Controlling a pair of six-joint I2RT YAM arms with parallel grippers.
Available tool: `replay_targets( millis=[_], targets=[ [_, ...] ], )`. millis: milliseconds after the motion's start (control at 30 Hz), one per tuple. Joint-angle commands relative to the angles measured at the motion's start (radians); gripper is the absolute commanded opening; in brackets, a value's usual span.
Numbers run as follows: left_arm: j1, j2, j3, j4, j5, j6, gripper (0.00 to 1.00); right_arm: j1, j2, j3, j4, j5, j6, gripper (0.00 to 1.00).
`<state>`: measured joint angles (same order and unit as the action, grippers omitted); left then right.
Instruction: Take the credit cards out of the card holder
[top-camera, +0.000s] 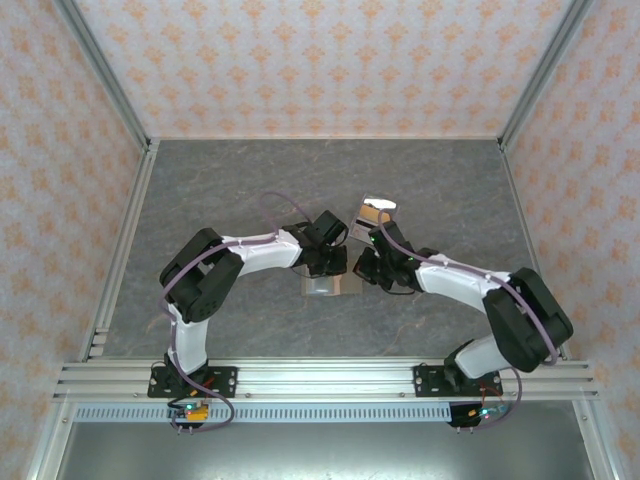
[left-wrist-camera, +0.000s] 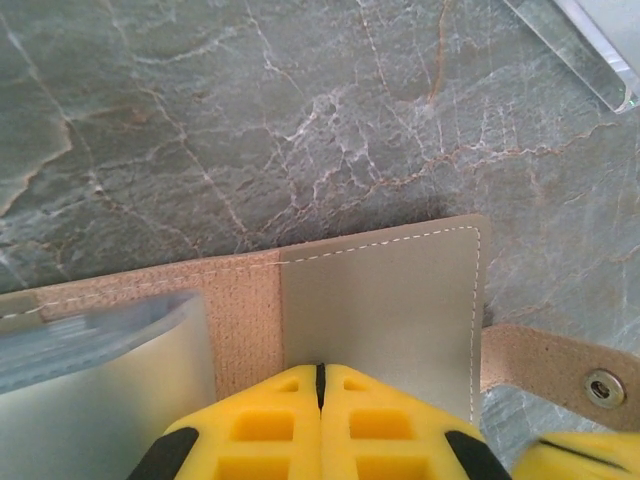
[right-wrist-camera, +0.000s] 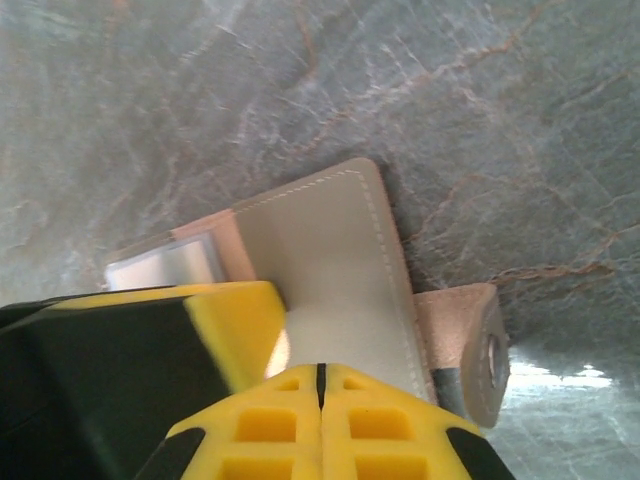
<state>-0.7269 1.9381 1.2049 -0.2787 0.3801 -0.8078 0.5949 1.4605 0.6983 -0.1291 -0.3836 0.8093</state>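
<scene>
We see the card holder (top-camera: 329, 287) lying open and flat near the middle of the grey marbled table (top-camera: 230, 190), partly hidden from above by both arms, which meet over it. The left hand (top-camera: 325, 264) and the right hand (top-camera: 368, 268) sit side by side above the card holder, so from overhead we can make out little more than its near edge.

From the left wrist we see much more. There is a plain grey-tan panel with white stitching (left-wrist-camera: 385, 310), a tan woven spine (left-wrist-camera: 245, 320), and a strap (left-wrist-camera: 550, 365) with a metal snap sticking out on one side. On the other half lies a pale, blurred sheet (left-wrist-camera: 95, 375), and we cannot tell whether it is a card. The left hand's yellow fingers (left-wrist-camera: 270, 425) are pressed together over the panel with nothing visible between them.

From the right wrist, the right hand's fingers (right-wrist-camera: 380, 425) are likewise pressed together over the same panel (right-wrist-camera: 320, 250). The left hand's yellow and black body crowds in just beside them.

A glossy clear piece (top-camera: 375, 213) lies on the table just beyond the hands, apart from the card holder. Its edge shows in the corner of the left wrist view (left-wrist-camera: 585, 50).
</scene>
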Motion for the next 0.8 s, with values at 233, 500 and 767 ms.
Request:
replay_targets(
  millis=[233, 500, 767],
  targets=[
    [0.029, -0.150, -0.005, -0.138, -0.125, -0.013, 0.11, 0.002, 0.067, -0.028, 0.006, 0.049, 0.013, 0.02],
    [0.087, -0.245, -0.104, -0.202, -0.158, -0.017, 0.38, 0.002, 0.079, -0.024, -0.012, 0.074, -0.002, 0.02],
    [0.090, -0.204, -0.116, -0.197, -0.100, -0.033, 0.43, 0.003, 0.094, -0.027, -0.009, 0.068, -0.007, 0.02]
  ],
)
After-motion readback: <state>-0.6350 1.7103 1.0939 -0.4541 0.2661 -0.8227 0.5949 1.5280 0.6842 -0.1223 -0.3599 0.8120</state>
